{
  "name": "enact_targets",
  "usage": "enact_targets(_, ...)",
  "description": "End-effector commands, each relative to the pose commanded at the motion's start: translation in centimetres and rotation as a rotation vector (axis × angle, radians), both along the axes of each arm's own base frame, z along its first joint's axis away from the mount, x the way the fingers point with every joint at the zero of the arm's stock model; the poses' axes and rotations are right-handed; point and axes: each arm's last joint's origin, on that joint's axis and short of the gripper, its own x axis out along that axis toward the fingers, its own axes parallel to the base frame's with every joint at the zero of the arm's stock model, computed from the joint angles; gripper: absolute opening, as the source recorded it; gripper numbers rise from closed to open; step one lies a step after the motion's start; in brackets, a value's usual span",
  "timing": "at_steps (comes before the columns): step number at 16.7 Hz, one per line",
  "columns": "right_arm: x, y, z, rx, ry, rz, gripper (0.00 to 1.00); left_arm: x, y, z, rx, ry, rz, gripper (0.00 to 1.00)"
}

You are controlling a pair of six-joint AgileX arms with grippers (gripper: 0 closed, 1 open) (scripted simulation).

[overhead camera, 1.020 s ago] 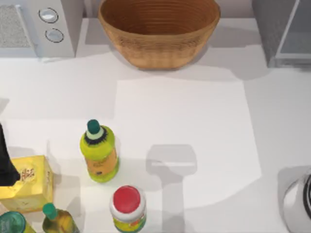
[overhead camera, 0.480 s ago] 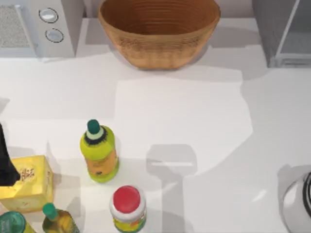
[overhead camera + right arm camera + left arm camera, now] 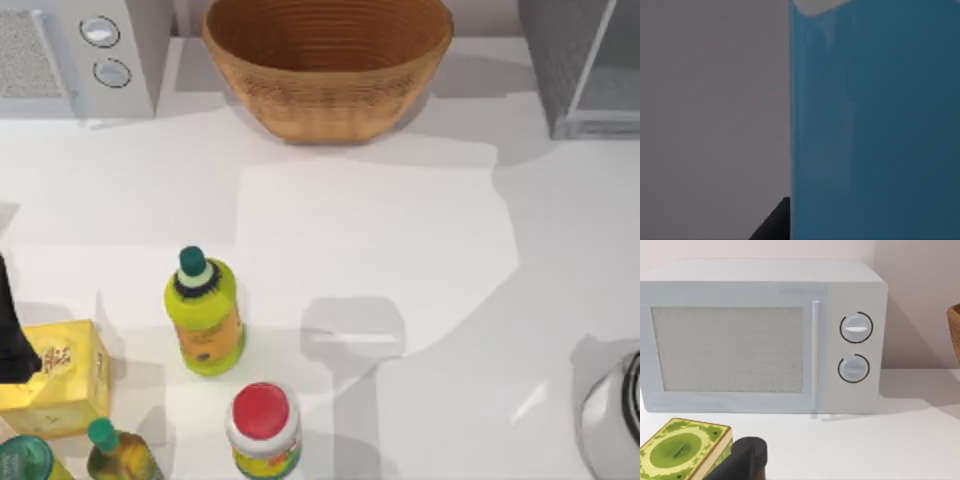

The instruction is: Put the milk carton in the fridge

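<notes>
From above, the white surface (image 3: 400, 250) carries a woven basket (image 3: 328, 62) at its far edge, a white microwave (image 3: 75, 55) with two round knobs at the far left and the grey fridge (image 3: 580, 65) at the far right. Toward the near left stand a lime-green bottle (image 3: 205, 318) with a dark green cap, a red-lidded jar (image 3: 262, 425), a yellow box (image 3: 55, 378), a smaller green-capped bottle (image 3: 115, 450) and, at the corner, a teal-topped container (image 3: 22, 460). A dark part of my left arm (image 3: 10, 335) juts in at the left edge, just beside the yellow box. A rounded grey-white part of my right arm (image 3: 612, 415) sits at the near right edge, well apart from the fridge.

From my left wrist, the microwave (image 3: 762, 335) faces the camera with its door shut, both knobs to one side of the door. The box (image 3: 682, 450) shows a green-patterned face. A dark piece of my left claw (image 3: 742, 460) is beside it; I cannot tell whether this claw is clenched or released.

From my right wrist, the milk carton (image 3: 875, 125) stands very close, its sky-blue wall meeting a sliver of white top against a plain grey backdrop. One dark finger (image 3: 776, 222) lies against the carton's edge; I cannot tell whether this claw is grasping it.
</notes>
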Motion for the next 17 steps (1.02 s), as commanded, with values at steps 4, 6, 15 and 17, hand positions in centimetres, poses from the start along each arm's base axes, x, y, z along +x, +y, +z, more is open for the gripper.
enact_targets(4, 0.0, 0.0, 0.0, 0.0, 0.0, 0.0, 0.45, 0.0, 0.0, 0.0, 0.0, 0.0, 0.0, 1.0)
enact_targets(6, 0.0, 0.0, 0.0, 0.0, 0.0, 0.0, 0.6, 0.0, 0.0, 0.0, 0.0, 0.0, 0.0, 1.0)
enact_targets(15, 0.0, 0.0, 0.0, 0.0, 0.0, 0.0, 1.0, 0.0, 0.0, 0.0, 0.0, 0.0, 0.0, 1.0)
enact_targets(17, 0.0, 0.0, 0.0, 0.0, 0.0, 0.0, 1.0, 0.0, 0.0, 0.0, 0.0, 0.0, 0.0, 1.0)
